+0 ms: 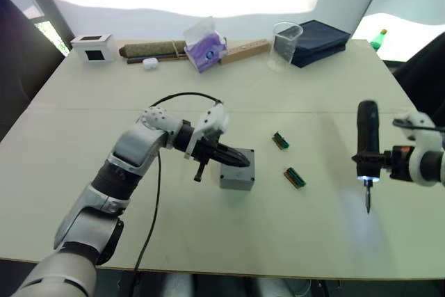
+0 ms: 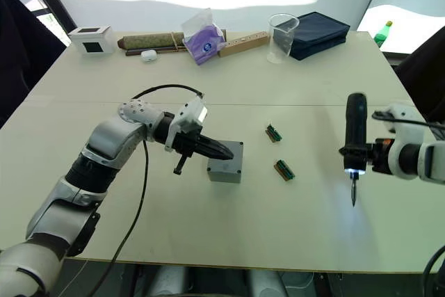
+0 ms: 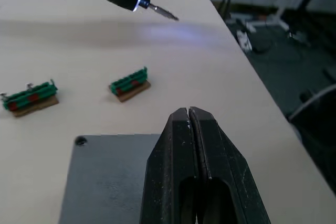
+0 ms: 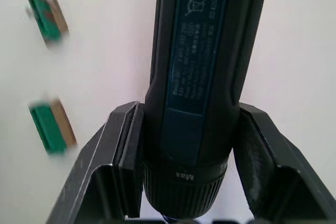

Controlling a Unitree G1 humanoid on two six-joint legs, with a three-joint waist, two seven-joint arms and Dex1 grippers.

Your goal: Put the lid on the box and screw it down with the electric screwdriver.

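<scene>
A pale surface [image 1: 83, 172] is seen from above, with the small grey box [image 1: 237, 170] resting near its middle. The lid [image 3: 105, 177] is already seated flat on the box, its edges matched to the box walls, and a screw hole is visible at one corner in the left wrist view. The left gripper [image 1: 233, 157] lies over the top of the lid with its jaws pressed together and nothing between them, apparently steadying or pressing the lid; whether the tips actually touch the lid cannot be told.

Well apart on the robot's right, the electric screwdriver [image 1: 367, 147] is held upright above the surface by the right gripper [image 4: 184, 156], whose jaws are clamped on the tool's lower body. The metal bit points down, and the white light at the tip is lit (a faint glow is cast on the surface beneath it).

Two small green strips [image 1: 294, 177] lie between the box and the screwdriver. A white box [image 1: 93, 47], a clear cup [image 1: 285, 45] and a dark blue case [image 1: 318, 42] are lined along the far edge.

The first part of the task is judged done: the lid is placed. The screwing is judged over too, since the screwdriver is far from the box and being put back down.
</scene>
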